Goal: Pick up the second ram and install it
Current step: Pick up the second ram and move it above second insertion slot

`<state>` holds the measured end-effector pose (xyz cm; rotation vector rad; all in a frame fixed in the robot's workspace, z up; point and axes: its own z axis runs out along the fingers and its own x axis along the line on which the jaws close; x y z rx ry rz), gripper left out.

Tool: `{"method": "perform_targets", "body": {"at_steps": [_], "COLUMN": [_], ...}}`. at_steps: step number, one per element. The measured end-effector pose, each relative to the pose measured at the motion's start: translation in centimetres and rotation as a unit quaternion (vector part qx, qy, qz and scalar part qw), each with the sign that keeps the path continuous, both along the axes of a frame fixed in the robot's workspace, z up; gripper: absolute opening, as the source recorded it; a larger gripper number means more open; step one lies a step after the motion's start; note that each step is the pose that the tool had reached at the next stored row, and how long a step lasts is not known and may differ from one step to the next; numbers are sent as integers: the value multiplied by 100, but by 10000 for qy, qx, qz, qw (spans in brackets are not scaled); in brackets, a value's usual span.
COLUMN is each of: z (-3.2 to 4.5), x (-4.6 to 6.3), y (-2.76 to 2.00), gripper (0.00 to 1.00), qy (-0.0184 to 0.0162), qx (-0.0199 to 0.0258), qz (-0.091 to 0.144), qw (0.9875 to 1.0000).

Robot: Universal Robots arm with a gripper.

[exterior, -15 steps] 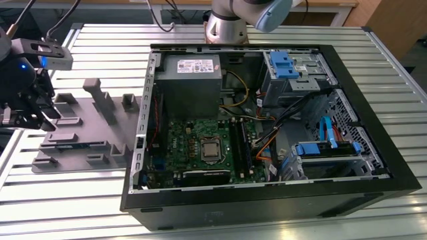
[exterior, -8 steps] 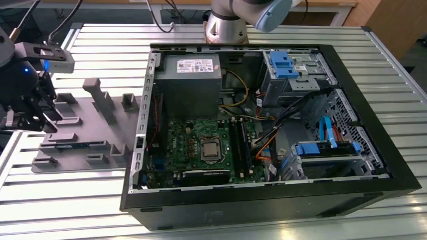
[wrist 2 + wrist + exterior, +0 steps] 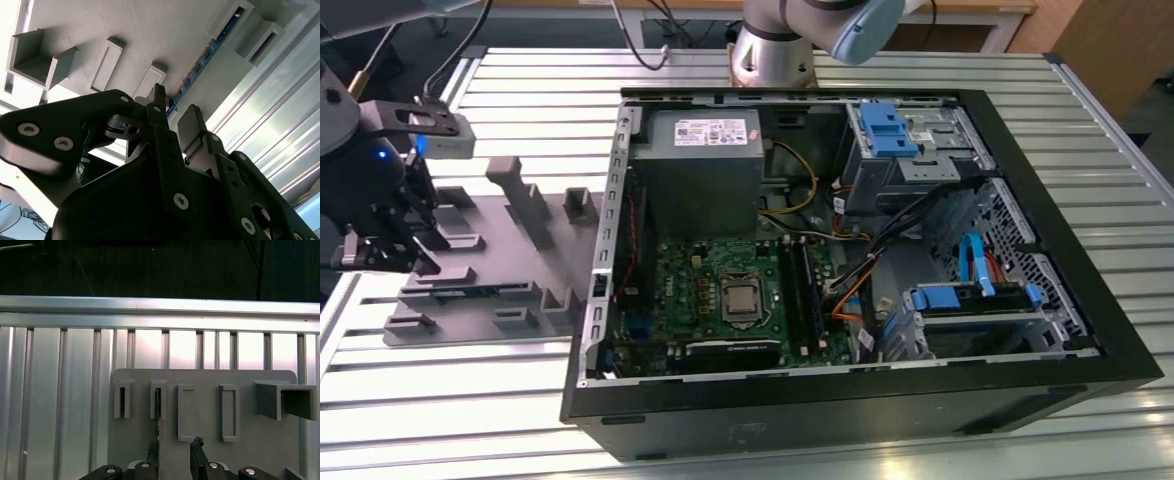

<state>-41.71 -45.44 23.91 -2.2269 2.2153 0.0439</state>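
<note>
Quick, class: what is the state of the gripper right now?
Gripper: open, holding nothing, close to the second ram in the gray tray.

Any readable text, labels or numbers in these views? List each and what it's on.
No text can be read in any view.
White label on the power supply: print too small to read.
Second ram in the gray holder tray: no marking that can be read.

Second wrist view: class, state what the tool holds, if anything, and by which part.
Nothing is held: the tool is open, its fingers apart over the gray holder tray, where the second ram sits in its slot.
</note>
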Motion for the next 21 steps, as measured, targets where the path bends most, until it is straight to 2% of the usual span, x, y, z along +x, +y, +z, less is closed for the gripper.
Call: {"method": "perform_targets", "body": {"at_steps": [5,12,21], "z": [-83,-112,-196], "x": [1,1,1], "y": [-5,-24,-53], "gripper": [38,38,38], "qy": [0,0,1], "qx": [-2,-2,-2], "qz": [14,56,120], "qw": [10000,10000,9999]}}
